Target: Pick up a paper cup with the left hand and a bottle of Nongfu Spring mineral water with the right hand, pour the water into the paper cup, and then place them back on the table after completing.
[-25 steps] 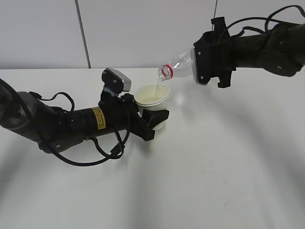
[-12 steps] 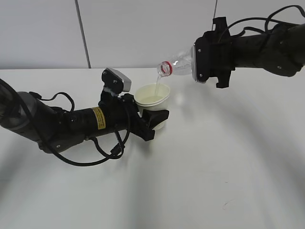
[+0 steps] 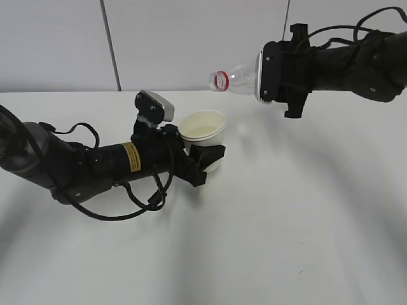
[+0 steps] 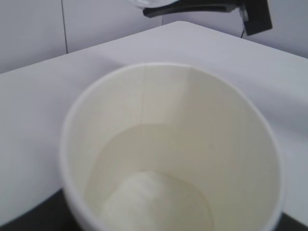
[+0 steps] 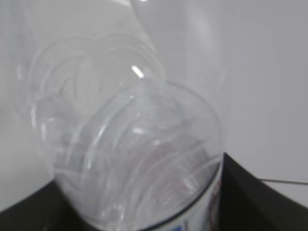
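Observation:
A white paper cup (image 3: 203, 130) stands held in my left gripper (image 3: 205, 159), which is shut round its lower wall, just above the white table (image 3: 286, 216). The left wrist view looks down into the cup (image 4: 173, 154); clear water (image 4: 159, 197) lies in its bottom. My right gripper (image 3: 280, 70) is shut on the clear bottle (image 3: 236, 79), which lies about level in the air, up and to the right of the cup, with its red-ringed open neck (image 3: 219, 80) pointing left. No stream falls from it. The right wrist view shows the bottle's clear shoulder (image 5: 130, 144) close up.
A grey wall with a dark vertical seam (image 3: 109, 44) runs behind the table. Black cables (image 3: 137, 200) loop beside the left arm on the tabletop. The right arm's tip shows at the top of the left wrist view (image 4: 207, 8).
The bottle has tipped back from slanting down to about level and risen a little. The stream of water into the cup has stopped. The left arm and cup have stayed still.

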{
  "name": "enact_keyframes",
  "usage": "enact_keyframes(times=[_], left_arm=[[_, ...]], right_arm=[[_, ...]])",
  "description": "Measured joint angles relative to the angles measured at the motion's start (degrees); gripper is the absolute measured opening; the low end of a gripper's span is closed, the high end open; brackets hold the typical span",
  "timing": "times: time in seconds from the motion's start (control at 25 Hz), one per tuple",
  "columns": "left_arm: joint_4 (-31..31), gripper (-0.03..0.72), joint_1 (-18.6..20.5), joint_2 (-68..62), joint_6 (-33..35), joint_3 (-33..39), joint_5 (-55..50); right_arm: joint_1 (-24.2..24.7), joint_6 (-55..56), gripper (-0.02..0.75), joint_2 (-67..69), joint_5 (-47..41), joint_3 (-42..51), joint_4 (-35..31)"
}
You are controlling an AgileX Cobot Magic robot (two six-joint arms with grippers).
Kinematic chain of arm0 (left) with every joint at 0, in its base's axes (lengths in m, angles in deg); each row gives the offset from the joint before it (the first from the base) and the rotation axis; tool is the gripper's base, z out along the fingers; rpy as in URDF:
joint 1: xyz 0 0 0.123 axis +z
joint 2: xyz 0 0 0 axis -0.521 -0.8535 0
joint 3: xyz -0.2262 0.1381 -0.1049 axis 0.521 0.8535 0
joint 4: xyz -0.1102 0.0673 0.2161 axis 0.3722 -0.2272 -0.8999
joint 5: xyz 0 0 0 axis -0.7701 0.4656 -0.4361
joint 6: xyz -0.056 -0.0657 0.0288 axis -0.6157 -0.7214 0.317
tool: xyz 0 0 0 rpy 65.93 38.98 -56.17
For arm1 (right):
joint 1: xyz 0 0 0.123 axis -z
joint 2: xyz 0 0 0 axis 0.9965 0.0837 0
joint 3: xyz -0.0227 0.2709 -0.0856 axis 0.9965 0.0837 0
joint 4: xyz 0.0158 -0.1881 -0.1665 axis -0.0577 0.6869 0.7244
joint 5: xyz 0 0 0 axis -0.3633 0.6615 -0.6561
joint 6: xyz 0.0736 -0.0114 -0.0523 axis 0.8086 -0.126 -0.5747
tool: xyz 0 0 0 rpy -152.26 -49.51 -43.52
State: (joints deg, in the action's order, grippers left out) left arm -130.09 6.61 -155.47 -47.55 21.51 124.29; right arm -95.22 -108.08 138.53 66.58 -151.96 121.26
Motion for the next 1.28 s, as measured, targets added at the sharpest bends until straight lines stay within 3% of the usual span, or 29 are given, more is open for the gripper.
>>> enact_keyframes(times=[0.76,1.28], left_arm=[[1.3,0.402,0.0,0.0,0.0,0.0,0.0],[1.1,0.402,0.8,0.0,0.0,0.0,-2.4]], right_arm=[[0.0,41.8,0.446,0.0,0.2,1.0,-0.1],[4.6,57.3,0.446,0.0,20.1,10.4,-0.8]])
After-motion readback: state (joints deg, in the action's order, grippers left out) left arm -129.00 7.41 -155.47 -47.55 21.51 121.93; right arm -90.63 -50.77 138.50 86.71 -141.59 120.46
